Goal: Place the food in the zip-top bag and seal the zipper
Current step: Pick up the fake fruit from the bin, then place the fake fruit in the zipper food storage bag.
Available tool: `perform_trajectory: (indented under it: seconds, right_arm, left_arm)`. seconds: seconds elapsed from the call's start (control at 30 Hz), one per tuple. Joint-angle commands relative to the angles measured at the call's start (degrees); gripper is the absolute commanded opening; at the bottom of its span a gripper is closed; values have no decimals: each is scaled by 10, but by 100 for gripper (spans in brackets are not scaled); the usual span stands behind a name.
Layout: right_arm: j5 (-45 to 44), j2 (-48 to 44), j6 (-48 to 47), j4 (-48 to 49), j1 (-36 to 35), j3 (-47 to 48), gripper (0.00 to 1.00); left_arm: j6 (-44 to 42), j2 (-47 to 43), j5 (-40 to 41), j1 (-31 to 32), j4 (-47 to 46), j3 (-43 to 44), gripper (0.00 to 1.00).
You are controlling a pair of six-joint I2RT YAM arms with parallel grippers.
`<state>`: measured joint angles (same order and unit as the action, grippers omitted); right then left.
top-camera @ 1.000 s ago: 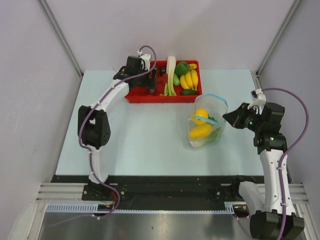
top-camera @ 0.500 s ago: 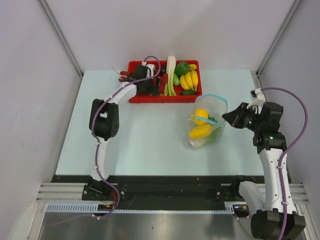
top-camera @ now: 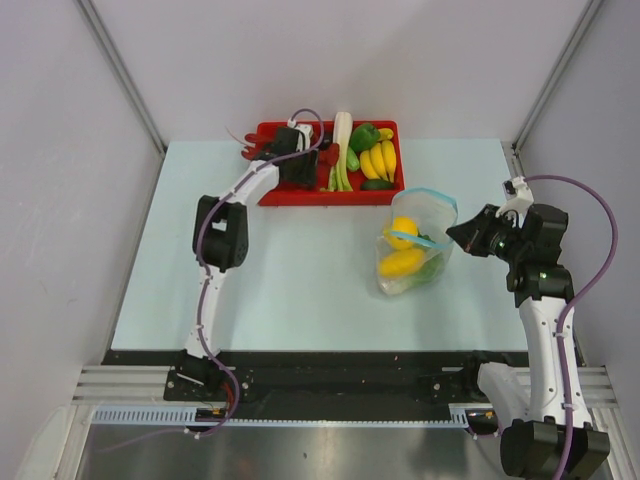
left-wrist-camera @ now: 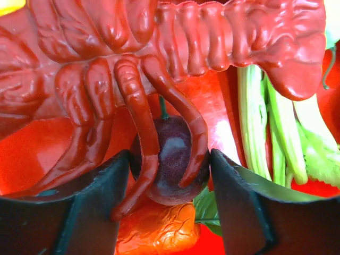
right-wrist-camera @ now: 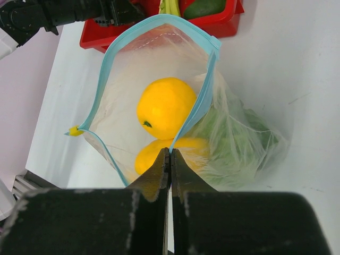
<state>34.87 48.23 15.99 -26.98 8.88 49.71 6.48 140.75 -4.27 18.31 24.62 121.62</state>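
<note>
On a pale tabletop point(top-camera: 300, 260) we see a red tray point(top-camera: 300, 198) of toy food point(top-camera: 376, 160) at the far edge and, nearer right, the clear zip-top bag point(top-camera: 418, 245) with yellow fruit point(right-wrist-camera: 166, 106) inside. The right gripper point(right-wrist-camera: 169, 156) is pinched together on the bag's rim, apparently holding the blue zipper point(right-wrist-camera: 204, 95) open toward the tray. In the tray, the left gripper point(left-wrist-camera: 170, 180) stands with jaws apart around a dark purple piece point(left-wrist-camera: 171, 149) under a red lobster toy point(left-wrist-camera: 159, 42), likely the next pick.

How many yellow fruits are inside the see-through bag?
2. A round one sits nearer the bag's open mouth. The other lies deeper in, partly behind the right pincer, beside something green. More may be hidden.
</note>
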Motion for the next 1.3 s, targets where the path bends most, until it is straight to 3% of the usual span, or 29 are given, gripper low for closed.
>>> perform_trajectory:
  seconds: [0.0,0.17,0.53,0.77,0.97,1.27]
  right_arm:
    - [-7,-2,-1,25,4,5,0]
    - [-5,-2,-1,22,4,4,0]
    - [6,-9,-3,9,0,4,0]
    - [7,-15,-10,2,-2,4,0]
    - [8,-29,-12,-6,-2,4,0]
    - [3,-48,-15,-21,1,4,0]
  left_arm:
    - [-11,-53,-35,-9,-15,-3,65]
    - [-8,-143,-85,-10,-22,-52,62]
    - [20,-264,-311,21,10,-85,59]
    - [20,-292,-297,79,-40,-97,63]
    - [27,-298,-385,116,-83,-88,62]
    - [-64,-314,-418,217,-52,-111,62]
